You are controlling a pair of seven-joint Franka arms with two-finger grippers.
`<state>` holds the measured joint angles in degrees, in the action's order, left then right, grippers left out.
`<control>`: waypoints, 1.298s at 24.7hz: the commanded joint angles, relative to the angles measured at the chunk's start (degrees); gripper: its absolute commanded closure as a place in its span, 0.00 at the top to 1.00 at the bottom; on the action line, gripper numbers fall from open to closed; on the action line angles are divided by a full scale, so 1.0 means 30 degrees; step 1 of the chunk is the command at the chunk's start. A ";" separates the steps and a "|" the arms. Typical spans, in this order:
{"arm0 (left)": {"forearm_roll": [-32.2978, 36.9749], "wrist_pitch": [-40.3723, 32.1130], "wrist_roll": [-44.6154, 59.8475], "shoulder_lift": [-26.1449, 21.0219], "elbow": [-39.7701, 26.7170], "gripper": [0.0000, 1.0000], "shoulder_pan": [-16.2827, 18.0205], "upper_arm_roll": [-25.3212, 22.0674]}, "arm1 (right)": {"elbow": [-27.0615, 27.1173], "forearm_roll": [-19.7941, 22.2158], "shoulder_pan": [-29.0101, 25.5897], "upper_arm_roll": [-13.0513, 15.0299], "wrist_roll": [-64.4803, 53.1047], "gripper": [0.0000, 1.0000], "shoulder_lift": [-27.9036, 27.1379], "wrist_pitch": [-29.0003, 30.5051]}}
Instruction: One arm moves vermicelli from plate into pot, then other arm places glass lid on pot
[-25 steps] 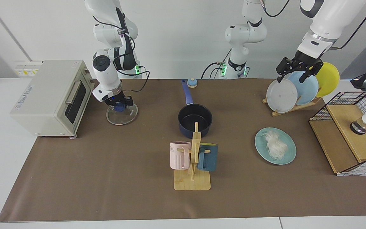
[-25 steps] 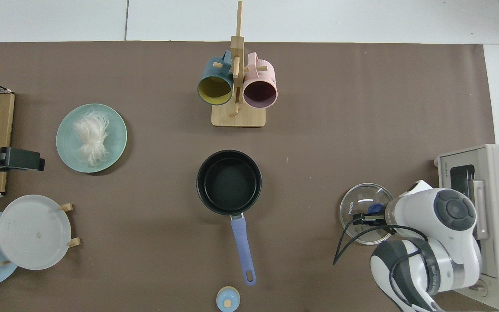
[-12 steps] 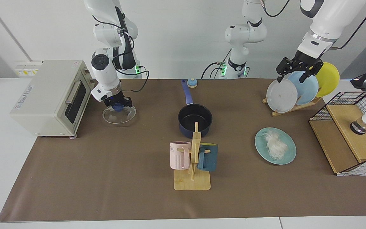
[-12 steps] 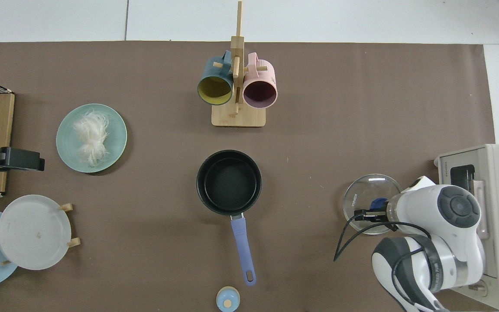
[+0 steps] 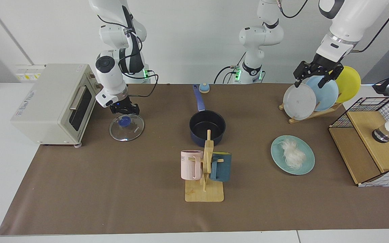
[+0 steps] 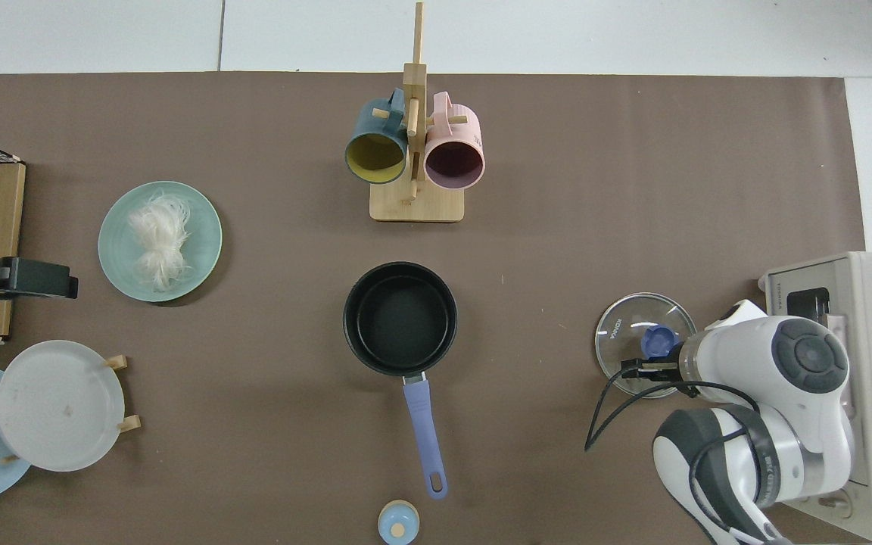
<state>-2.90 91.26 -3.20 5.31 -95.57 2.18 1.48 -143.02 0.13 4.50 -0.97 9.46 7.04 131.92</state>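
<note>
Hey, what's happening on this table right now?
The right gripper hovers just above the glass lid, which lies beside the toaster with its knob free. The left gripper waits, open, over the plate rack. The vermicelli sits on the plate, and the pot is empty.

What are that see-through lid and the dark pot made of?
The glass lid looks like clear glass: the brown mat shows through, with a bright glint, and its knob is blue, perhaps plastic. The pot seems coated metal, matte black inside, navy outside.
</note>
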 commanded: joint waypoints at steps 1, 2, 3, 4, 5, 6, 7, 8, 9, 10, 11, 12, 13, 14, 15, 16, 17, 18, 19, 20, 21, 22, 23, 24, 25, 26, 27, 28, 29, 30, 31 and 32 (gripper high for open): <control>0.0410 -0.0214 -0.0046 -0.0040 0.0303 1.00 -0.0200 -0.0114 | 0.0096 -0.0162 -0.0474 -0.0205 0.0157 0.00 0.0348 -0.0526; 0.0410 -0.0214 -0.0074 -0.0040 0.0303 1.00 -0.0200 -0.0114 | 0.0096 -0.0162 -0.0445 -0.0205 0.0157 0.00 0.0348 -0.0498; 0.0410 -0.0214 -0.0075 -0.0040 0.0303 1.00 -0.0200 -0.0114 | 0.0125 -0.0191 -0.0416 -0.0205 0.0186 0.00 0.0348 -0.0497; 0.0381 -0.0214 -0.0075 -0.0040 0.0303 1.00 -0.0200 -0.0114 | 0.0241 -0.0191 -0.0416 -0.0205 0.0186 0.00 0.0377 -0.0497; 0.0410 -0.0214 -0.0075 -0.0040 0.0303 1.00 -0.0200 -0.0114 | 0.0416 -0.0162 -0.0416 -0.0205 0.0186 0.00 0.0348 -0.0555; 0.0410 -0.0214 -0.0075 -0.0040 0.0303 1.00 -0.0200 -0.0114 | 0.0621 -0.0191 -0.0445 -0.0205 0.0157 0.00 0.0348 -0.0643; 0.0410 -0.0214 -0.0046 -0.0040 0.0303 1.00 -0.0200 -0.0114 | 0.0855 -0.0162 -0.0445 -0.0205 0.0157 0.00 0.0377 -0.0905; 0.0410 -0.0214 -0.0074 -0.0040 0.0303 1.00 -0.0200 -0.0114 | 0.1235 -0.0191 -0.0445 -0.0205 0.0157 0.00 0.0377 -0.1285; 0.0410 -0.0214 -0.0046 -0.0069 0.0303 1.00 -0.0200 -0.0114 | 0.1673 -0.0191 -0.0445 -0.0205 0.0186 0.00 0.0348 -0.1753; 0.0410 -0.0214 -0.0074 -0.0040 0.0303 1.00 -0.0200 -0.0114 | 0.2026 -0.0191 -0.0474 -0.0205 0.0186 0.00 0.0348 -0.2221; 0.0410 -0.0214 -0.0075 -0.0069 0.0303 1.00 -0.0200 -0.0114 | 0.2377 -0.0191 -0.0474 -0.0205 0.0186 0.00 0.0319 -0.2632; 0.0410 -0.0214 -0.0046 -0.0069 0.0303 1.00 -0.0200 -0.0114 | 0.2613 -0.0191 -0.0474 -0.0205 0.0186 0.00 0.0319 -0.2926; 0.0410 -0.0214 -0.0074 -0.0040 0.0303 1.00 -0.0200 -0.0114 | 0.2731 -0.0191 -0.0474 -0.0176 0.0186 0.00 0.0319 -0.3074; 0.0410 -0.0214 -0.0046 -0.0069 0.0303 1.00 -0.0200 -0.0114 | 0.2733 -0.0191 -0.0503 -0.0205 0.0186 0.00 0.0319 -0.3076; 0.0410 -0.0214 -0.0045 -0.0069 0.0303 1.00 -0.0200 -0.0114 | 0.2733 -0.0191 -0.0503 -0.0205 0.0186 0.01 0.0290 -0.3047; 0.0410 -0.0214 -0.0045 -0.0069 0.0303 1.00 -0.0200 -0.0114 | 0.2733 -0.0191 -0.0503 -0.0205 0.0128 0.11 0.0318 -0.3046; 0.0410 -0.0214 -0.0074 -0.0069 0.0303 1.00 -0.0200 -0.0114 | 0.2704 -0.0191 -0.0503 -0.0176 0.0041 0.40 0.0319 -0.3075; 0.0410 -0.0214 -0.0075 -0.0040 0.0303 1.00 -0.0200 -0.0114 | 0.2645 -0.0191 -0.0532 -0.0176 0.0011 0.81 0.0348 -0.3076; 0.0410 -0.0214 -0.0046 -0.0040 0.0303 1.00 -0.0200 -0.0114 | 0.2616 -0.0191 -0.0591 -0.0176 -0.0076 1.00 0.0348 -0.3105; 0.0410 -0.0214 -0.0074 -0.0040 0.0303 1.00 -0.0200 -0.0114 | 0.2557 -0.0191 -0.0765 -0.0176 -0.0164 1.00 0.0348 -0.3076; 0.0410 -0.0214 -0.0075 -0.0040 0.0303 1.00 -0.0200 -0.0114 | 0.2499 -0.0162 -0.0970 -0.0176 -0.0223 1.00 0.0348 -0.3076; 0.0410 -0.0214 -0.0075 -0.0040 0.0303 1.00 -0.0200 -0.0114 | 0.2469 -0.0162 -0.1059 -0.0176 -0.0311 1.00 0.0290 -0.3047; 0.0410 -0.0214 -0.0075 -0.0069 0.0303 1.00 -0.0200 -0.0114 | 0.2440 -0.0162 -0.1089 -0.0176 -0.0312 1.00 0.0231 -0.2988; 0.0410 -0.0214 -0.0075 -0.0069 0.0303 1.00 -0.0200 -0.0114 | 0.2411 -0.0162 -0.1089 -0.0176 -0.0312 1.00 0.0115 -0.2872; 0.0410 -0.0214 -0.0075 -0.0040 0.0303 1.00 -0.0200 -0.0114 | 0.2381 -0.0162 -0.1089 -0.0176 -0.0254 1.00 0.0027 -0.2755; 0.0410 -0.0214 -0.0075 -0.0069 0.0303 1.00 -0.0200 -0.0114 | 0.2381 -0.0191 -0.1089 -0.0176 -0.0195 1.00 -0.0148 -0.2550; 0.0410 -0.0214 -0.0046 -0.0069 0.0303 1.00 -0.0200 -0.0114 | 0.2352 -0.0191 -0.1089 -0.0205 -0.0137 1.00 -0.0353 -0.2316; 0.0410 -0.0214 -0.0074 -0.0069 0.0303 1.00 -0.0200 -0.0114 | 0.2352 -0.0162 -0.1060 -0.0205 -0.0078 1.00 -0.0500 -0.2024; 0.0410 -0.0214 -0.0075 -0.0069 0.0303 1.00 -0.0200 -0.0114 | 0.2352 -0.0162 -0.1060 -0.0205 -0.0048 1.00 -0.0705 -0.1731; 0.0410 -0.0214 -0.0046 -0.0040 0.0303 1.00 -0.0200 -0.0114 | 0.2352 -0.0162 -0.1002 -0.0205 -0.0048 1.00 -0.0939 -0.1438; 0.0410 -0.0214 -0.0045 -0.0069 0.0303 1.00 -0.0200 -0.0114 | 0.2352 -0.0162 -0.0972 -0.0205 -0.0019 1.00 -0.1144 -0.1145; 0.0410 -0.0214 -0.0074 -0.0069 0.0303 1.00 -0.0200 -0.0114 | 0.2352 -0.0191 -0.0943 -0.0205 -0.0019 1.00 -0.1378 -0.0823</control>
<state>-2.90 91.26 -3.20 5.31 -95.57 2.18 1.48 -135.73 0.14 2.02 -1.00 9.41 5.88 125.26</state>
